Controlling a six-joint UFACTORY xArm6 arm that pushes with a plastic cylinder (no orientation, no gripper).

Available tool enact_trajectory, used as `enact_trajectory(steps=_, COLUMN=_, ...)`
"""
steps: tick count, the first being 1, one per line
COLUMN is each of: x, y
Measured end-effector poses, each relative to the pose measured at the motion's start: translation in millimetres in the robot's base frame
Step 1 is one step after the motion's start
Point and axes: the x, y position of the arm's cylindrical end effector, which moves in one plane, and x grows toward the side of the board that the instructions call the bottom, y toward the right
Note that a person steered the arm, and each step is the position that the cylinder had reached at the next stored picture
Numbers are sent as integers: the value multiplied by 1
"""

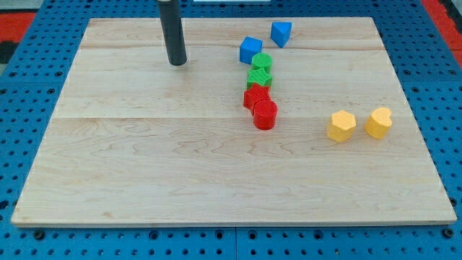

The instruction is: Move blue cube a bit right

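The blue cube (250,50) sits near the view's top, right of centre, on the wooden board (144,159). A second blue block (281,33), wedge-like, lies just up and right of it. My tip (177,63) is the lower end of the dark rod, well to the left of the blue cube, with bare board between them. Directly below the cube run two green blocks (261,63) (259,77) and two red blocks (255,95) (265,114) in a touching column.
Two yellow blocks (341,126) (378,122) lie side by side at the view's right. The board rests on a blue perforated table (22,65).
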Motion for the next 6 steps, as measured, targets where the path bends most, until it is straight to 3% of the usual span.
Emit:
enact_trajectory(steps=2, x=-42, y=61)
enact_trajectory(steps=4, x=-27, y=110)
enact_trajectory(steps=6, x=-46, y=176)
